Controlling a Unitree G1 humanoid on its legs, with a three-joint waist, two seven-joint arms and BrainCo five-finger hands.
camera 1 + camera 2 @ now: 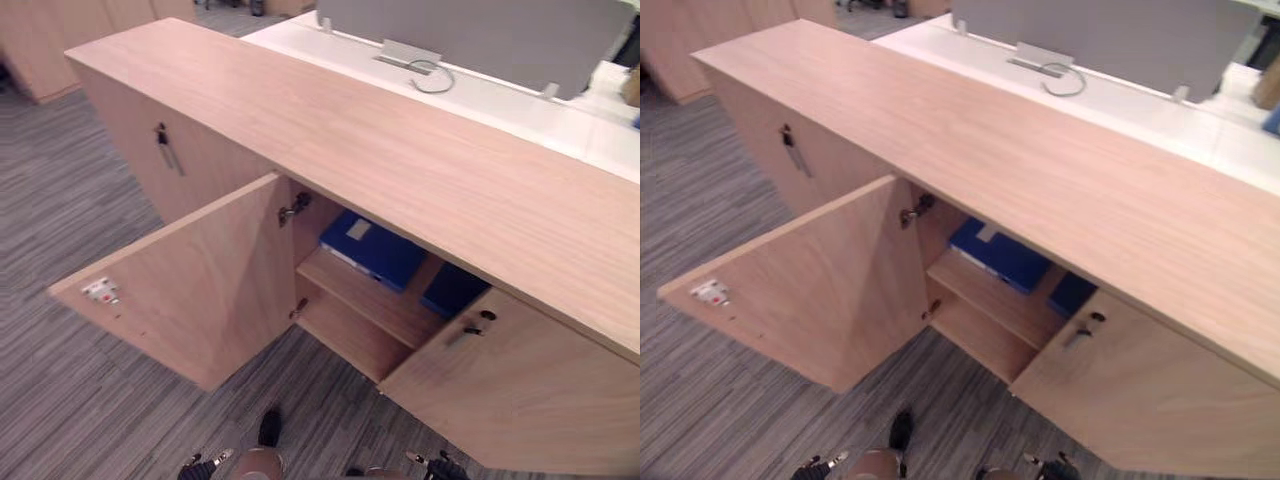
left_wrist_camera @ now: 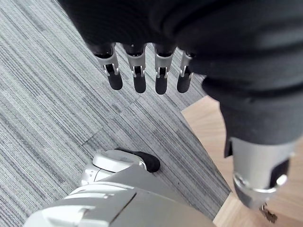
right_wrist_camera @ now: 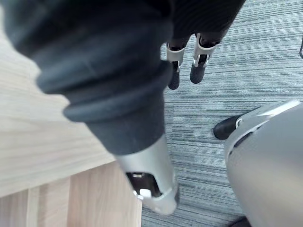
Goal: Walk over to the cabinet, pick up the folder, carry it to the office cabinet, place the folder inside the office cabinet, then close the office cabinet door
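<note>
While hanging over the carpet (image 2: pixel 47 94), gripping nothing with left hand (image 2: pixel 142 28) or right hand (image 3: pixel 199 28), fingers (image 2: pixel 137 75) straight and loose. Lying on the upper shelf (image 1: pixel 370 300) in the cabinet (image 1: pixel 400 160), past the open door (image 1: pixel 200 290): folder (image 1: pixel 372 250).

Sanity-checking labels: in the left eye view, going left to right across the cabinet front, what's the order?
Swung-open left door → hinge → blue folder on the shelf → darker blue folder → closed right door.
</note>
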